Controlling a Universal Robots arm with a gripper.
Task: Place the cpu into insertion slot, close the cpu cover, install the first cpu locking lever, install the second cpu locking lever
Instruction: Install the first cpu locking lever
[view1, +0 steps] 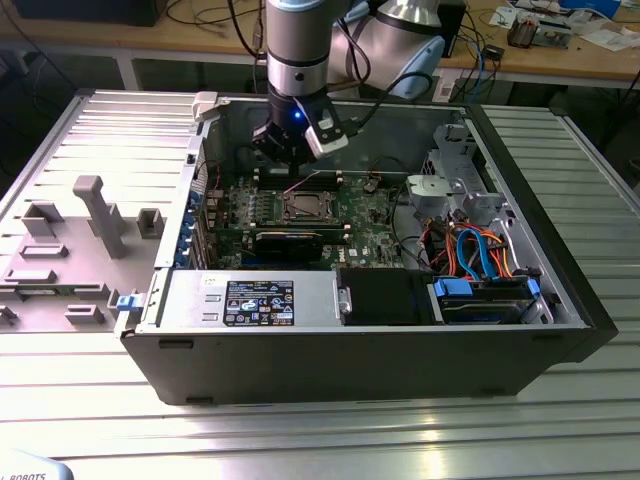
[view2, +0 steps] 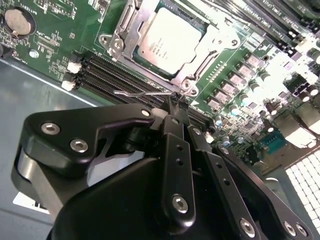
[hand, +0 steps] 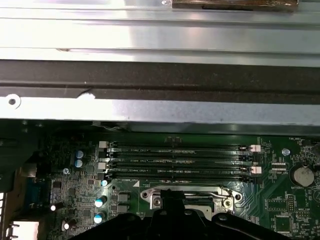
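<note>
Second wrist view – tool (view2: 176, 102) closed, pinching thin locking lever (view2: 142, 93), beside cpu (view2: 167, 41)

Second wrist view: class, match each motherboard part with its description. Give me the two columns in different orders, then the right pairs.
Parts:
1. cpu
2. memory slots
3. coin cell battery
4. cpu cover

Descriptions:
A. round, silver disc
B. long, black, parallel rows
C. flat square with a dull silver-grey top
D. shiny metal frame lying around the chip

Pairs: 1-C, 2-B, 3-A, 4-D
</note>
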